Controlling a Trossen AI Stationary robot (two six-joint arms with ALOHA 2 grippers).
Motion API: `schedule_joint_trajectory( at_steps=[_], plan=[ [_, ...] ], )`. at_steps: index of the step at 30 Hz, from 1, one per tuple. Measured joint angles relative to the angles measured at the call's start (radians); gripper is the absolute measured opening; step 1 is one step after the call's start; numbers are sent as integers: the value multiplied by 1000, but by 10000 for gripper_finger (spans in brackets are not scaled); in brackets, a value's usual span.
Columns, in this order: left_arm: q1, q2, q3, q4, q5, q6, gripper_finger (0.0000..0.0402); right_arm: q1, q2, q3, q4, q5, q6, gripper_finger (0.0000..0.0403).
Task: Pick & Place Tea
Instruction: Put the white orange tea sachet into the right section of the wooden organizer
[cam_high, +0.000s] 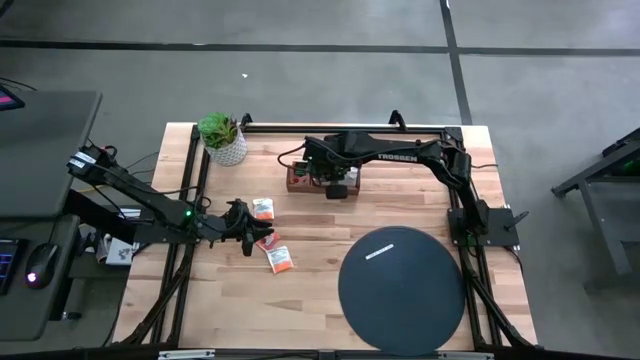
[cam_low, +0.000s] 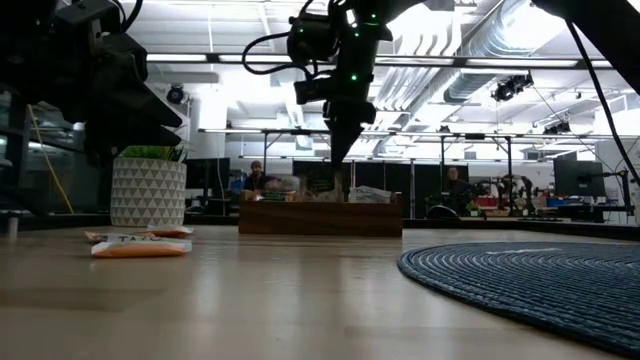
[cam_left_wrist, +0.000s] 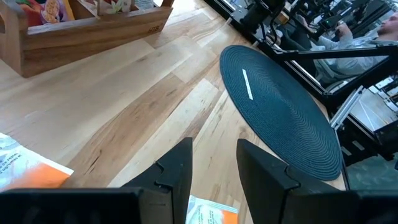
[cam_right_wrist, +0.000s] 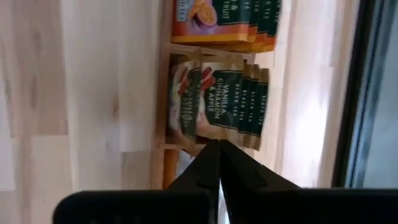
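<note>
- Orange sachets (cam_high: 279, 258) lie on the tabletop (cam_high: 320, 225) near its left side; we count two by the left jaws and one just beyond them, toward the tray.
- Our left gripper (cam_high: 250, 232) hangs well above the tabletop near those sachets, its jaws spread and pinching nothing; the left wrist view shows wood and part of a sachet between the fingers (cam_left_wrist: 176, 177).
- One orange sachet (cam_left_wrist: 34, 171) shows beside that gripper in the left wrist view, and another (cam_left_wrist: 214, 213) lies just under its fingertips.
- Our right gripper (cam_high: 337, 188) hovers over the tray (cam_high: 296, 178) at the far middle of the tabletop, jaws pressed together and holding nothing.
- In the right wrist view, the closed tips point at a row of dark green sachets (cam_right_wrist: 221, 106) standing upright in the tray's middle compartment; orange ones (cam_right_wrist: 217, 22) fill the next compartment.
- A dark round mat (cam_high: 402, 288) lies near the front right, with no sachet on it.
- A potted plant (cam_high: 223, 137) stands at the far left corner.
</note>
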Motion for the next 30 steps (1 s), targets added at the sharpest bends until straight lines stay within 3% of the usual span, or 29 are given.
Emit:
schedule_joint_trajectory(
  at_steps=[4, 9, 16, 21, 26, 30],
  plan=[
    [0, 0, 0, 0, 0, 0, 123, 0, 0, 0, 1, 18, 19, 32],
    [0, 0, 0, -14, 2, 0, 123, 0, 0, 0, 1, -22, 68, 95],
    [0, 0, 0, -130, 75, -48, 123, 44, 0, 0, 3, -67, 106, 165],
    [0, 0, 0, -174, 158, -67, 123, 90, 0, 0, 29, -87, 108, 178],
    [0, 0, 0, -205, 243, -69, 123, 139, 0, 0, 101, -205, 160, 179],
    [0, 0, 0, -254, 246, -86, 123, 192, 0, 0, 226, -256, 203, 179]
  ],
)
